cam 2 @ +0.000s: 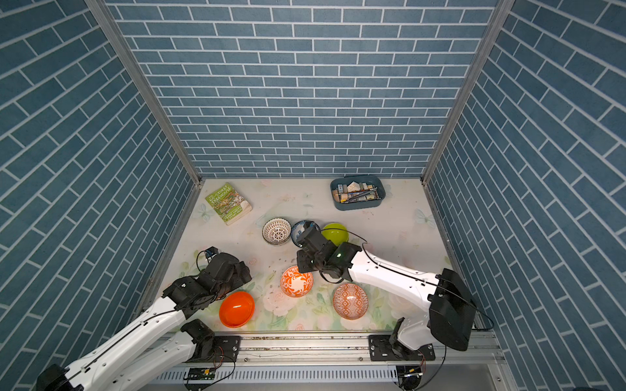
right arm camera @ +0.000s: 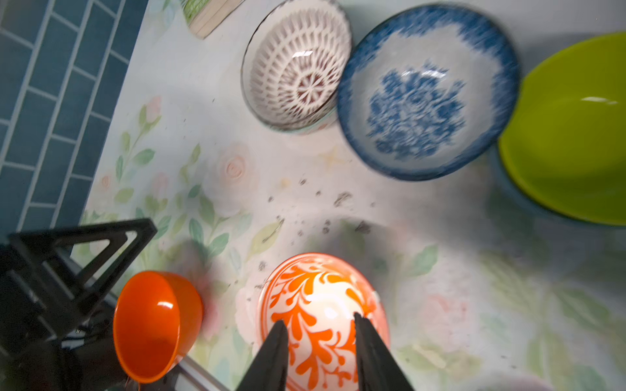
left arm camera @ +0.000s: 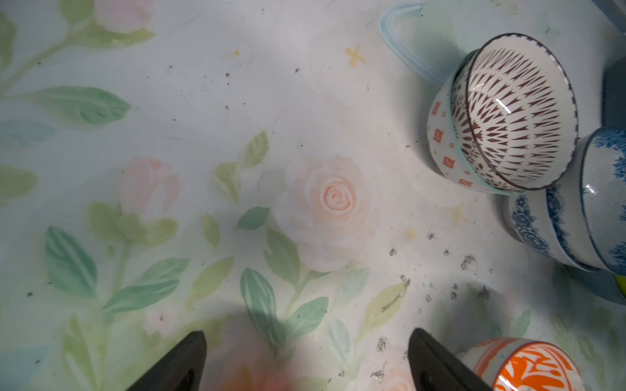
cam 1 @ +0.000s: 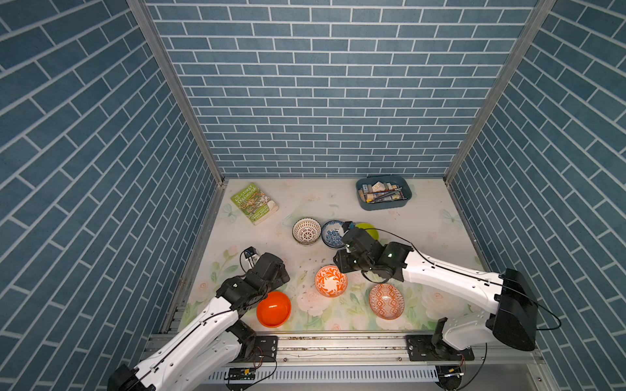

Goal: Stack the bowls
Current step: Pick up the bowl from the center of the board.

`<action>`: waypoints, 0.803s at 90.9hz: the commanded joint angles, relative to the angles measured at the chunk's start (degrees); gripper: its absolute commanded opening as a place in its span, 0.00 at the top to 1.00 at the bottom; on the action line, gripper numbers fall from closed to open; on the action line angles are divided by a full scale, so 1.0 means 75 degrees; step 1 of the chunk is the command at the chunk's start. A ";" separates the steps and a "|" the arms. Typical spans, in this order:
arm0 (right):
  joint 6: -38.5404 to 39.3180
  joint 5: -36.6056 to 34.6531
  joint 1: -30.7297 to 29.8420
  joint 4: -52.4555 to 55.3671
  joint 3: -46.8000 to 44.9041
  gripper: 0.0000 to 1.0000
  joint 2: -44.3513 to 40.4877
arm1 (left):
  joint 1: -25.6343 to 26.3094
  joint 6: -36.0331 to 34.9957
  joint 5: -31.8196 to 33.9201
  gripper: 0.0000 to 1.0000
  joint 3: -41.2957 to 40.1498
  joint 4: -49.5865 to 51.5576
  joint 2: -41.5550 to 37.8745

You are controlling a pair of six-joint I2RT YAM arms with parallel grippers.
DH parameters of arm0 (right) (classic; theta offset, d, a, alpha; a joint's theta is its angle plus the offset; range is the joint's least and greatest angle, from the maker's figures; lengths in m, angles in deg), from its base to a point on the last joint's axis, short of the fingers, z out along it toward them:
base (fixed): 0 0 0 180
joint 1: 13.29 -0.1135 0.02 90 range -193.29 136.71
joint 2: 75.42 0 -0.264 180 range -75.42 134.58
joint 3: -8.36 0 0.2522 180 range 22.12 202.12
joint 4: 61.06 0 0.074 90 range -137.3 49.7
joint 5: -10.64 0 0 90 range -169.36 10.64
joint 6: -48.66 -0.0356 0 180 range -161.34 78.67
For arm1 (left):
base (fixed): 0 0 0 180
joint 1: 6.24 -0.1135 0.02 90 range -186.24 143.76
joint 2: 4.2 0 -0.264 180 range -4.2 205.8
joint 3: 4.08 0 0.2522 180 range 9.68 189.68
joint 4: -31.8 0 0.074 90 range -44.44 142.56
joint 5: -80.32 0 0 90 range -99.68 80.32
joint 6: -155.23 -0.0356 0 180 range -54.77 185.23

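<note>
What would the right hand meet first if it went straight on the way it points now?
The orange leaf-patterned bowl. The right hand points into its inside, open with nothing between the jaws. How far above the bowl it hangs is unclear.

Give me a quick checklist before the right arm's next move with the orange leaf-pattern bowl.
1. Position: right gripper above the orange leaf bowl: ok.
2. Grip on its rim: not ok, jaws apart, nothing clamped.
3. Other arm: left gripper open, empty: ok.
4. Target: blue flower bowl upright, inside free: ok.
5. Gap between it and the white lattice bowl: cannot tell.
</note>
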 commanded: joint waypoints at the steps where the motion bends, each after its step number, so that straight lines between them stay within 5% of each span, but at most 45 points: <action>1: -0.0628 -0.0090 -0.0779 -0.0321 0.0352 0.64 0.0552 | -0.0062 0.0559 0.0544 0.01 0.0216 0.0743 -0.0374; 31: -0.0801 -0.0448 -0.2161 0.0532 0.2890 0.61 0.3129 | -0.0113 0.1174 0.1549 0.00 0.1220 0.1429 -0.2532; 55: -0.0968 -0.0475 -0.2461 0.1215 0.4287 0.58 0.4483 | -0.0109 0.1699 0.1869 0.00 0.1296 0.2208 -0.4550; 73: -0.1058 -0.0418 -0.2502 0.1520 0.4723 0.58 0.5029 | -0.0079 0.1646 0.1871 0.00 0.1257 0.2317 -0.4953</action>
